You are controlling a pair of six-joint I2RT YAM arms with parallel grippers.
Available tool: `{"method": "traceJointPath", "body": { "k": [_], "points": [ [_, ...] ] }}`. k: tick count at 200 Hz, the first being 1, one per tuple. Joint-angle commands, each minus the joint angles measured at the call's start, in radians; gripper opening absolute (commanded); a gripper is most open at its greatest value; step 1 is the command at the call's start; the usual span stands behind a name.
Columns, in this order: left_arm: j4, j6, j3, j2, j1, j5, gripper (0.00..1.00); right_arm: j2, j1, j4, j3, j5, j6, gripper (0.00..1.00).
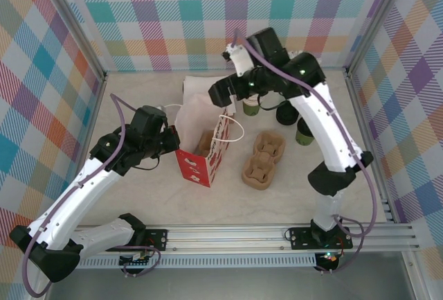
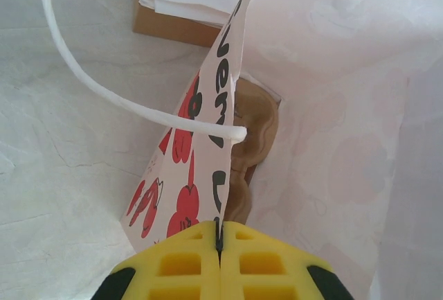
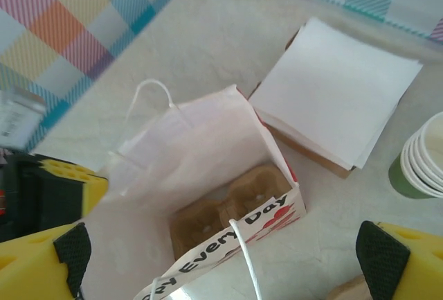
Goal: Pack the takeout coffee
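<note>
The takeout coffee (image 1: 303, 134), a green cup with a dark top, stands at the right of the table, half behind the right arm. A white paper bag (image 1: 197, 149) with red prints stands open mid-table, with a brown cup carrier (image 3: 228, 206) lying in its bottom. My left gripper (image 2: 220, 234) is shut on the bag's left rim (image 2: 208, 134), holding the mouth apart. High over the bag's far side, my right gripper (image 3: 221, 269) hangs open, its yellow fingers (image 3: 41, 265) wide apart with nothing between them.
A second brown carrier (image 1: 263, 156) lies on the table right of the bag. A stack of white napkins (image 3: 336, 85) sits behind the bag. Beside the napkins stands a stack of green cups (image 3: 423, 158), and dark lids (image 1: 287, 114) lie beyond. Frame rails edge the table.
</note>
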Motion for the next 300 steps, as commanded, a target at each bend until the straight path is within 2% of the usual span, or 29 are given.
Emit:
{"method": "traceJointPath", "body": {
  "k": [1, 40, 59, 89, 119, 143, 169, 195, 235, 259, 300],
  "points": [
    [-0.021, -0.018, -0.016, -0.016, -0.007, -0.027, 0.04, -0.071, -0.023, 0.056, -0.012, -0.024, 0.062, 1.00],
    [-0.022, -0.026, -0.016, -0.021, -0.006, -0.031, 0.04, -0.236, -0.108, 0.143, -0.215, -0.006, 0.131, 1.00],
    [-0.025, -0.026, -0.018, -0.027, -0.006, -0.034, 0.03, -0.337, -0.162, 0.179, -0.351, 0.053, 0.159, 1.00],
    [-0.023, -0.026, -0.014, -0.032, -0.008, -0.028, 0.04, -0.490, -0.284, 0.198, -0.562, 0.104, 0.177, 1.00],
    [-0.020, -0.021, 0.004, -0.029, -0.007, -0.012, 0.17, -0.605, -0.418, 0.196, -0.752, 0.109, 0.174, 1.00],
    [-0.025, -0.013, 0.029, -0.025, -0.007, 0.000, 0.29, -0.666, -0.484, 0.205, -0.905, 0.120, 0.177, 1.00],
    [-0.057, 0.005, 0.079, -0.019, -0.006, 0.003, 0.40, -0.706, -0.490, 0.216, -1.044, 0.184, 0.178, 1.00],
    [-0.114, 0.029, 0.156, -0.011, -0.006, -0.009, 0.55, -0.732, -0.490, 0.247, -1.170, 0.206, 0.182, 1.00],
    [-0.190, 0.091, 0.285, 0.021, 0.002, -0.044, 0.65, -0.735, -0.490, 0.283, -1.269, 0.192, 0.170, 1.00],
    [-0.246, 0.190, 0.422, 0.120, 0.037, -0.014, 0.74, -0.724, -0.490, 0.288, -1.292, 0.187, 0.147, 1.00],
    [-0.326, 0.384, 0.652, 0.353, 0.096, 0.048, 0.78, -0.724, -0.490, 0.303, -1.339, 0.158, 0.136, 1.00]
  ]
}}
